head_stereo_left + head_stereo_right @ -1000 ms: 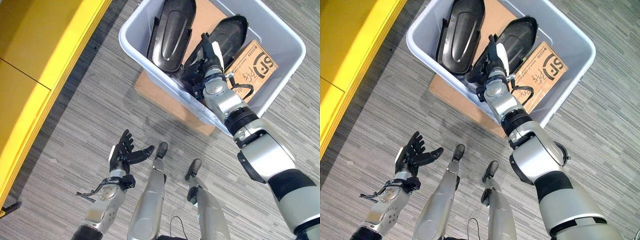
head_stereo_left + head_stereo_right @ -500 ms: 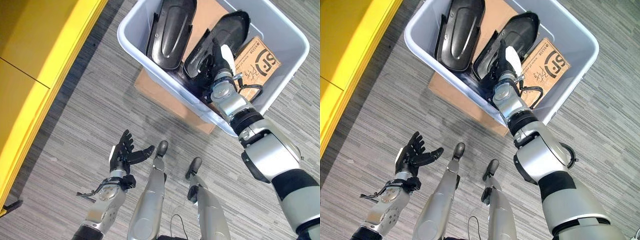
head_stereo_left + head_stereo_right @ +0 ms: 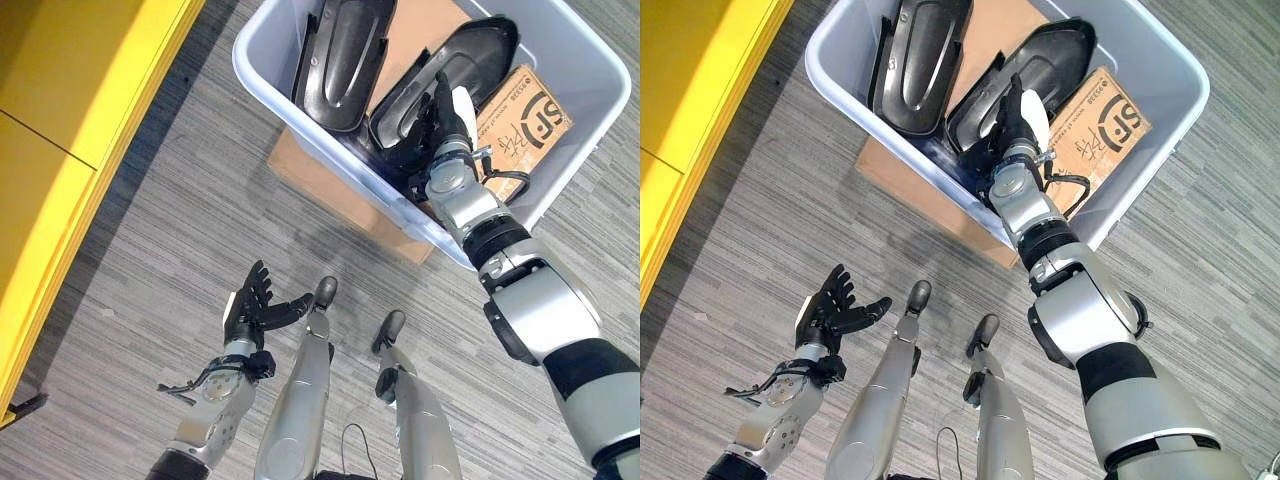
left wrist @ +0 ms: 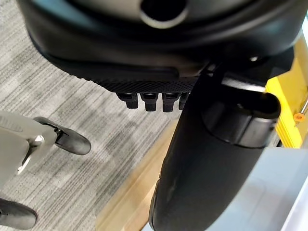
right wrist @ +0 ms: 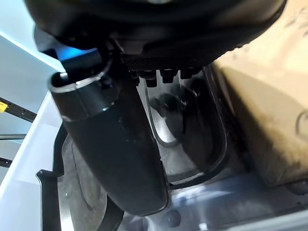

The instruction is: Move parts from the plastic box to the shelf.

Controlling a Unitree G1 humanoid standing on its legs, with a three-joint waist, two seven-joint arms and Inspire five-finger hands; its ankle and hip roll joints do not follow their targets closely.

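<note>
Grey striped floor [image 3: 180, 230] bears flat cardboard [image 3: 300, 175] under plastic box [image 3: 275, 90]

Bright, even light; wrist views close, perhaps slightly blurred.

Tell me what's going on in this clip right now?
The robot is reaching its right hand into the grey plastic box on the floor, over the nearer of two black parts; whether it has a grip cannot be seen. The other black part and a cardboard carton also lie in the box. The left hand hangs open and empty above the carpet, beside the yellow shelf. Nothing has reached the shelf yet.
</note>
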